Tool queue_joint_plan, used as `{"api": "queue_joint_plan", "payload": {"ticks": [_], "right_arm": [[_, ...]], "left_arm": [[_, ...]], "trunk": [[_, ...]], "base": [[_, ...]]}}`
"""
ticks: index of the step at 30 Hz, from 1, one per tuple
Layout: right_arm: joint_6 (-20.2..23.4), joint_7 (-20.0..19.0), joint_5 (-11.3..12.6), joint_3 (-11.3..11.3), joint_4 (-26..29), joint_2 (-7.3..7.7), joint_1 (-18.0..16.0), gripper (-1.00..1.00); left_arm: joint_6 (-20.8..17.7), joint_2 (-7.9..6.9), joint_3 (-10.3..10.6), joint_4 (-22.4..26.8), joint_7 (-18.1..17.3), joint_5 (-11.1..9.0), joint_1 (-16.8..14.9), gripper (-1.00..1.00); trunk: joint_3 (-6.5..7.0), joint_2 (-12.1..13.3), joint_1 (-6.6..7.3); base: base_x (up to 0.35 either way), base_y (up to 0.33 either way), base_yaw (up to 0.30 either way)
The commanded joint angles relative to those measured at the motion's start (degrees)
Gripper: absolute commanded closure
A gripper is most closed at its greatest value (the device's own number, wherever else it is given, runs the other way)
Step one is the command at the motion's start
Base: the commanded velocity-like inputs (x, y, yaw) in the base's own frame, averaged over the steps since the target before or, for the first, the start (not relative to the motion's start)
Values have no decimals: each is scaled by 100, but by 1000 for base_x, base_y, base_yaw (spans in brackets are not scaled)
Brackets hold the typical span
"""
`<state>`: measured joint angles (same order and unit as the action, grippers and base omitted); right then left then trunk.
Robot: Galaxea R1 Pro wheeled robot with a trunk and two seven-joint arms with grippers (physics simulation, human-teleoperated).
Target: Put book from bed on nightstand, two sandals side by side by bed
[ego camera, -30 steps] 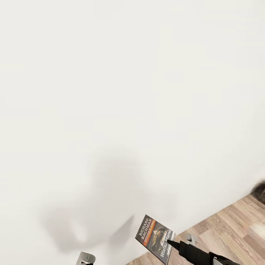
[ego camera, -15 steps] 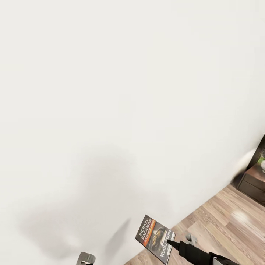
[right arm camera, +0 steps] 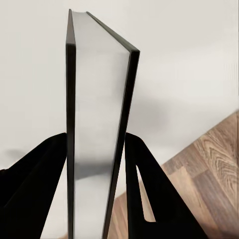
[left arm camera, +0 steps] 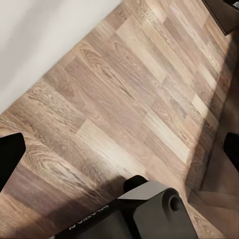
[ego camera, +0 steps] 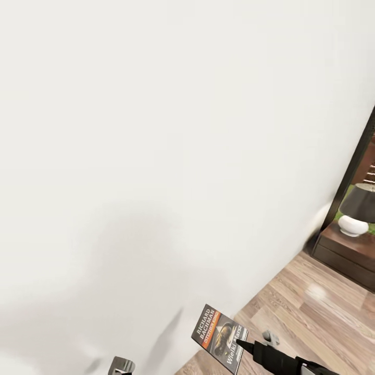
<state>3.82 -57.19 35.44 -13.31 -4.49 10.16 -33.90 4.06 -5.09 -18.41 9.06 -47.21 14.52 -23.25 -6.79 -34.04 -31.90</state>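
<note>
Book (ego camera: 220,338) is pinched between the right end effector's (ego camera: 240,345) two black fingers (right arm camera: 149,189), held up in the air with its cover facing out, right by a plain white wall (ego camera: 156,156). Off to the right there's a nightstand (ego camera: 346,255) carrying a lamp (ego camera: 357,208). Left end effector (left arm camera: 119,149) hangs open over the wood floor (left arm camera: 124,89).

A home bedroom: a plain white wall (ego camera: 156,130) meets a brown wood-plank floor (ego camera: 312,323). Beside the wall's far end stands a dark wooden nightstand (ego camera: 346,255) carrying 1 white-based, dark-shaded lamp (ego camera: 357,211).
</note>
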Motion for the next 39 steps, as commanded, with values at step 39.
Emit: {"api": "queue_joint_plan", "payload": {"ticks": [39], "right_arm": [[40, -29, 60, -31, -16, -2, -11, 100]], "left_arm": [[42, 8, -40, -1, -16, 69, -4, -100]], "trunk": [[-141, -10, -2]], "base": [[34, 0, -208]]}}
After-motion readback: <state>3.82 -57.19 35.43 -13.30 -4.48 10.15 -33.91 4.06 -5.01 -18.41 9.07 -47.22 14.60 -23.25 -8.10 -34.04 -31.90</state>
